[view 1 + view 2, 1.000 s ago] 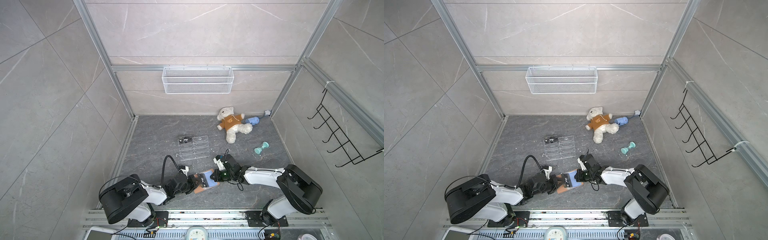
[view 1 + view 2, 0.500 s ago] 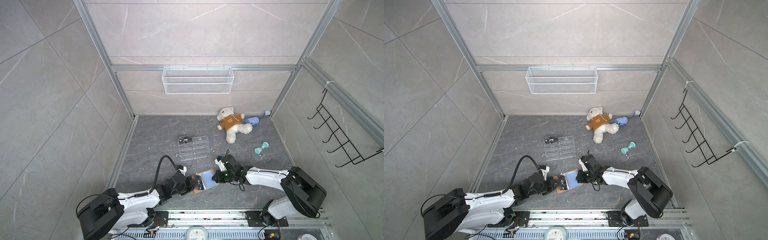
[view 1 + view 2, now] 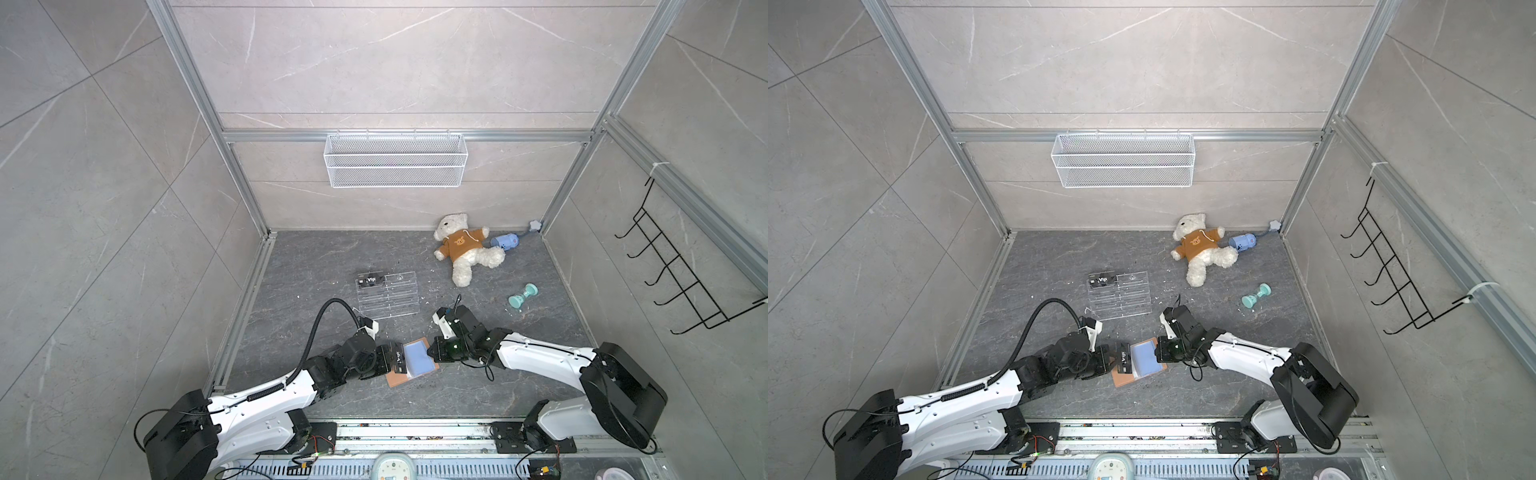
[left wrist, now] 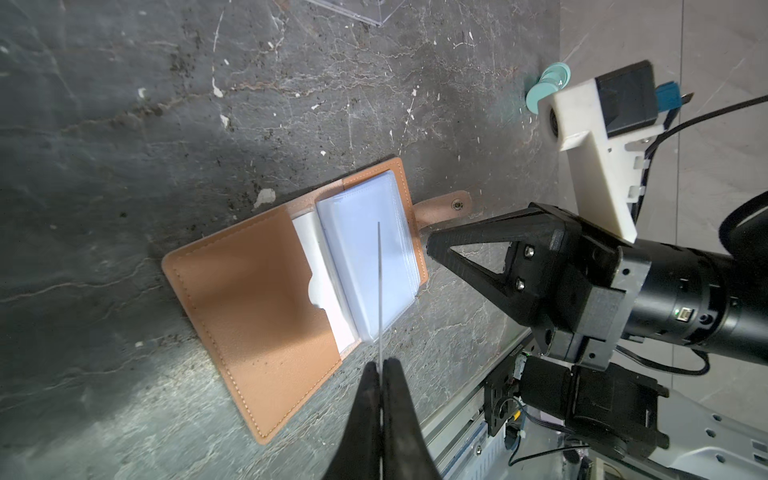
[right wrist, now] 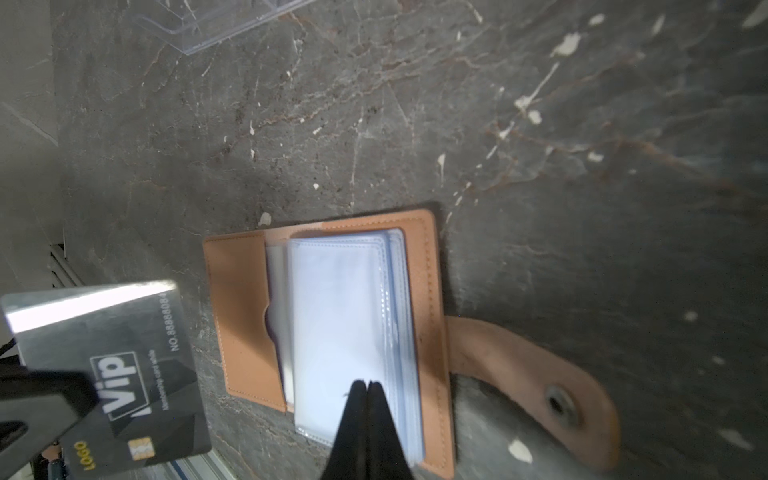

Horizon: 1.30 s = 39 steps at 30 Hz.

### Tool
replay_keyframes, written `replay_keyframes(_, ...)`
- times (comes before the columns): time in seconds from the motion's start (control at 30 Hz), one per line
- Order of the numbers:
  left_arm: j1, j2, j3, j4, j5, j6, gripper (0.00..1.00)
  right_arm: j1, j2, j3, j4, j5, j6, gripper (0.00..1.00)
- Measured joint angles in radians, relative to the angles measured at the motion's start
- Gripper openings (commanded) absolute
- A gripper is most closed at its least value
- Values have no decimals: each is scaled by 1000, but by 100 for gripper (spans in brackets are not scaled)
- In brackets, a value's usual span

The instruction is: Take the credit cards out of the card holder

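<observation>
Black card out of its sleeve, pinched in the left claw

The left claw (image 4: 380, 370) is clamped on a black card (image 5: 112, 365) at the flap side of the open tan card holder (image 4: 249, 299), clear of its blue sleeves (image 5: 340, 311). The holder lies flat on the counter (image 4: 124, 124), with its strap toward the right claw (image 5: 365, 386), which is closed on nothing, tips raised above the sleeves' edge. The card reads "Vip", "LOGO", "NO.88888…". The clear rack (image 3: 386, 297), probably next, lies beyond on the left arm's side and carries another "Vip" card (image 3: 371, 280).
</observation>
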Motion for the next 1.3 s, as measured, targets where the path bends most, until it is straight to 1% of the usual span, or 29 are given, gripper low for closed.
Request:
replay_keyframes(0.1,0,0,48,-57,-6,55,0,0,-31,3,-22,10,-13,12)
replay_keyframes(0.2,0,0,98,-115,-17,113,0,0,-72,3,-48,24,-34,21)
replay_keyframes(0.47,0,3,235,-244,-24,289,0,0,-222,3,-117,100,-105,49)
replay_keyframes(0.53,0,12,270,-274,-26,330,0,0,-247,3,-130,117,-114,54)
replay_keyframes(0.73,0,46,360,-357,-33,451,0,0,-306,4,-158,150,-143,76)
replay_keyframes(0.87,0,56,408,-396,-24,538,0,0,-352,4,-161,162,-161,89)
replay_keyframes(1.0,0,65,462,-438,-14,628,0,0,-400,4,-167,180,-171,96)
replay_keyframes(1.3,0,110,582,-540,-13,827,0,0,-516,4,-190,230,-209,99)
